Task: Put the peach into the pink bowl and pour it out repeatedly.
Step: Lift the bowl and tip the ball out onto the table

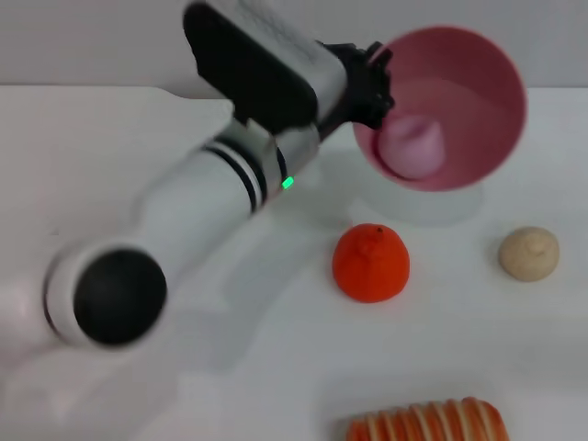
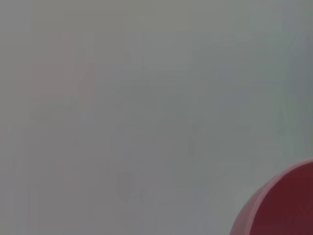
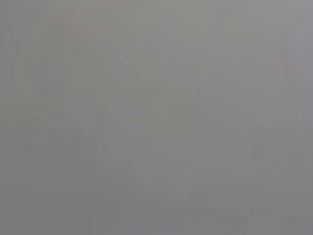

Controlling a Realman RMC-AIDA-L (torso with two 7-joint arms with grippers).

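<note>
nearest us, a striped orange-and-white thing (image 1: 427, 421) is lying at the near edge of the white table (image 1: 276, 367), with an orange-red fruit (image 1: 370, 263) and a beige lumpy ball (image 1: 528, 254) beyond it. we are lifting the pink bowl (image 1: 450, 106) off the table with our left gripper (image 1: 372, 87), clamped on its left rim, and tipping its mouth toward us. the peach (image 1: 412, 144) is sitting inside, so loading looks done and the pour is only beginning. our left wrist view is catching just the bowl's edge (image 2: 283, 205); the right wrist view is showing nothing, and our right gripper is not appearing anywhere.
</note>
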